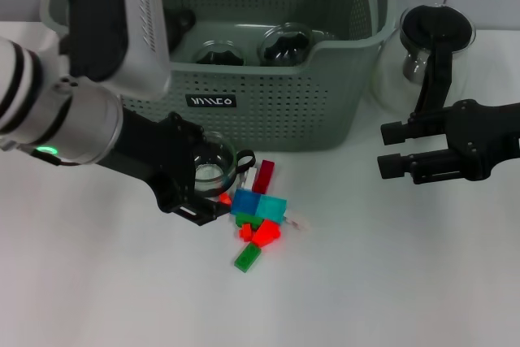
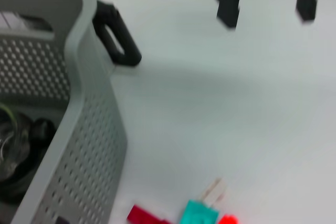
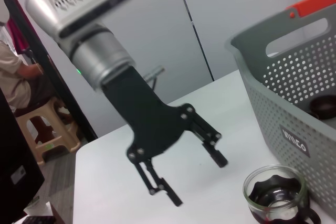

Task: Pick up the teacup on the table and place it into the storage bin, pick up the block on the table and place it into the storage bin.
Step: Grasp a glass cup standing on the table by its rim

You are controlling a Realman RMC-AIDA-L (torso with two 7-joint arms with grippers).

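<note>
The small clear glass teacup with a black handle (image 1: 213, 164) sits in front of the big grey-green holey storage bin (image 1: 268, 111), beside the left gripper's (image 1: 201, 187) open fingers. If they close crooked, the cup may slip into the little colourful blocks (image 1: 258, 221) beside it. The right gripper (image 1: 392, 149) waits, open, beside the bin.

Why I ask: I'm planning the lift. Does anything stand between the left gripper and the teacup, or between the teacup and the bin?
Nothing visible lies between the open left gripper and the teacup beside it. Only the bin's own front wall rises behind the teacup, so it likely has to go up and over.
</note>
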